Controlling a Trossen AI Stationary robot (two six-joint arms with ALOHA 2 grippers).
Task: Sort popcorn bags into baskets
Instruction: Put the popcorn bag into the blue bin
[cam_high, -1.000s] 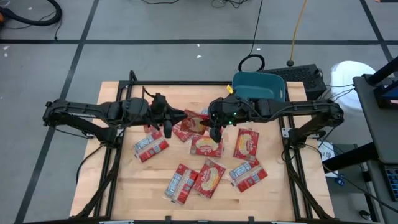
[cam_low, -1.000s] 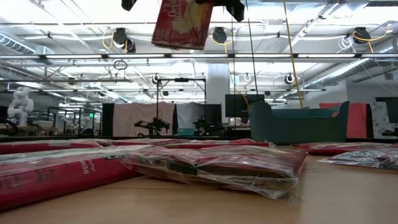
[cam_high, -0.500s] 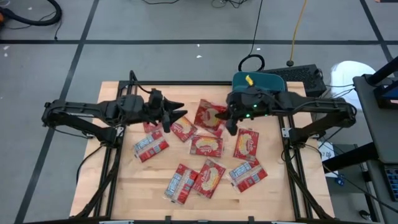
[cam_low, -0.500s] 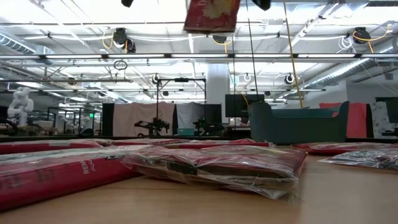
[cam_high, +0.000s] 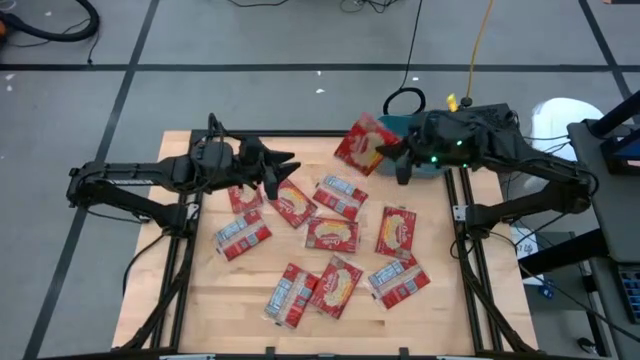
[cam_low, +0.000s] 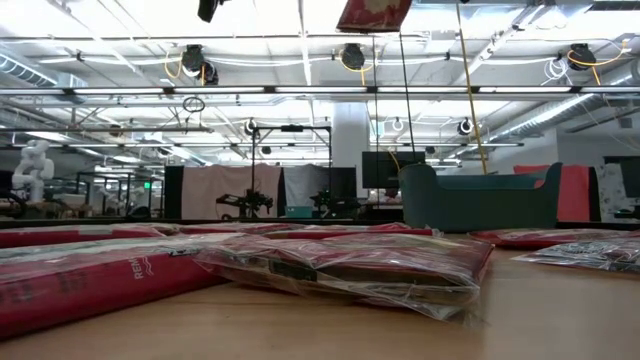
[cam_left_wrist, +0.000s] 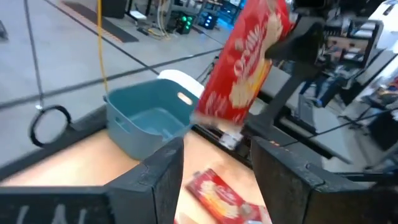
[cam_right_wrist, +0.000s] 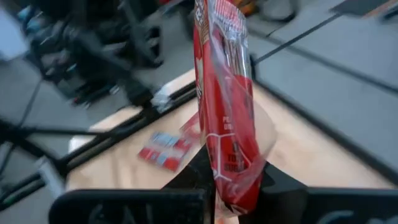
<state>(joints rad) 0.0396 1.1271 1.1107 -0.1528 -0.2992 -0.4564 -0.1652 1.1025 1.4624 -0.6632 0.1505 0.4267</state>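
The held popcorn bag (cam_high: 361, 146) hangs just left of the basket (cam_high: 436, 163); other bags (cam_high: 331, 235) lie on the table (cam_high: 220, 300).

Held bag: flat red plastic popcorn packet (cam_high: 361, 144) with yellow-cream picture, pinched in my right gripper (cam_high: 392, 154), lifted beside the bin.
Bin: teal-blue plastic rectangular basket (cam_left_wrist: 144, 119), upright at the table's far edge.
Other bags: red packets (cam_high: 333, 235) lying flat, scattered on the table.

A light wooden plank tabletop (cam_high: 230, 300) sits on a grey concrete floor (cam_high: 250, 40) crossed by dark tape lines. Beyond its far edge a black cable (cam_high: 404, 100) lies coiled in a loop, a thin yellow cord (cam_high: 482, 35) runs away across the floor, and a round white object (cam_high: 565, 115) stands at the right.
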